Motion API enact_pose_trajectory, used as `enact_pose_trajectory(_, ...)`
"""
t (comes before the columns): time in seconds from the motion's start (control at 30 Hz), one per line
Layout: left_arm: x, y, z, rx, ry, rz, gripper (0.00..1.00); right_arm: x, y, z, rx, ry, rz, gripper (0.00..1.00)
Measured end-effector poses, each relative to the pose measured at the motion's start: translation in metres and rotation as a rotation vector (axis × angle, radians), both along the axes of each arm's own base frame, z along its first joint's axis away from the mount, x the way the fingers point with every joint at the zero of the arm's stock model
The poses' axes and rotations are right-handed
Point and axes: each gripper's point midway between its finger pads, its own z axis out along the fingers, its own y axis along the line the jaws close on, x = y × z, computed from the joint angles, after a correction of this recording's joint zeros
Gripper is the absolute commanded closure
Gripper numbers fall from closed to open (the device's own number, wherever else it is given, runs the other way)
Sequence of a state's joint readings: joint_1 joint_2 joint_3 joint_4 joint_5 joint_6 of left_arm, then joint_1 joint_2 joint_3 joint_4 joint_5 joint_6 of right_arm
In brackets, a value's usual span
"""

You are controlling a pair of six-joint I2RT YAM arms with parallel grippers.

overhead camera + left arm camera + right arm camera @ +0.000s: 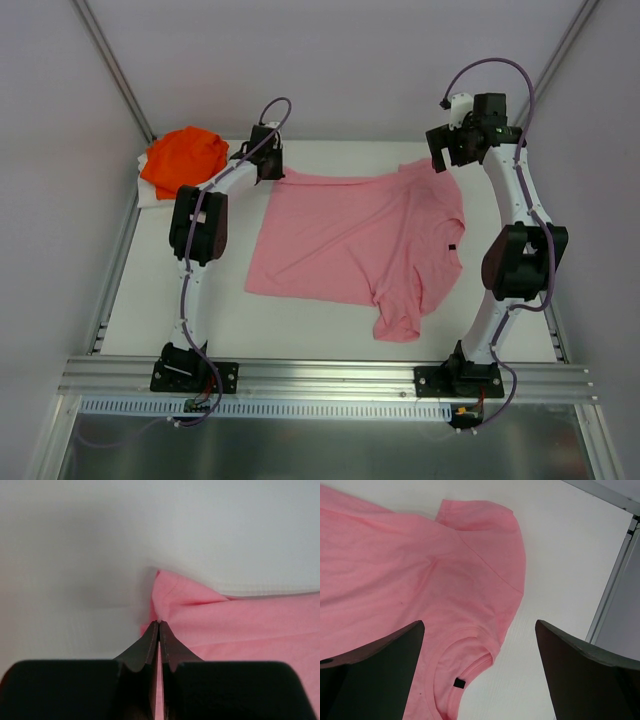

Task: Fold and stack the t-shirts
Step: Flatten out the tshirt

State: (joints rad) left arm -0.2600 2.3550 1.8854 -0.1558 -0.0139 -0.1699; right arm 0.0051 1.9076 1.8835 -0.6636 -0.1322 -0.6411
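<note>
My left gripper [159, 624] was clamped tight on the far left corner of the pink t-shirt [350, 235], with the cloth puckered at its tips. My right gripper [479, 626] hung with its jaws wide apart above the shirt's far right end, gripping nothing. The pink t-shirt lay spread across the middle of the worktop [300, 325]. The orange t-shirt [183, 158] sat crumpled in the far left corner.

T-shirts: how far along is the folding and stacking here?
Done: orange shirt sits bundled at the far left corner, fold unclear. In hand: left gripper, jaws shut on a corner of the pink shirt; right gripper hovers open over its collar side. Left: the pink shirt lies spread out, unfolded and unstacked.
</note>
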Motion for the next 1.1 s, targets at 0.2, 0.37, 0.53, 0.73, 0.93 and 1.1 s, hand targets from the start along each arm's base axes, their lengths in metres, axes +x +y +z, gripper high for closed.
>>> enact_pose_trajectory(0.2,0.017,0.015,0.012,0.067,-0.091,0.055,1.0,-0.001,0.0,-0.001,0.0,0.004,0.002,0.0)
enact_pose_trajectory(0.37,0.027,0.029,0.02,0.124,-0.145,0.094,1.0,-0.002,0.0,-0.001,-0.001,0.009,0.005,0.01)
enact_pose_trajectory(0.53,0.033,0.049,0.024,0.185,-0.17,0.13,1.0,-0.005,0.0,-0.003,-0.003,0.021,0.006,0.01)
enact_pose_trajectory(0.73,0.034,0.077,0.025,0.243,-0.178,0.187,1.0,-0.006,0.0,-0.004,-0.003,0.027,0.007,0.0)
enact_pose_trajectory(0.93,0.028,0.1,0.02,0.303,-0.162,0.219,1.0,-0.006,0.0,-0.004,-0.005,0.03,0.007,0.01)
enact_pose_trajectory(1.1,0.021,0.11,0.012,0.36,-0.141,0.225,0.01,-0.009,-0.001,-0.008,-0.016,0.038,0.006,0.01)
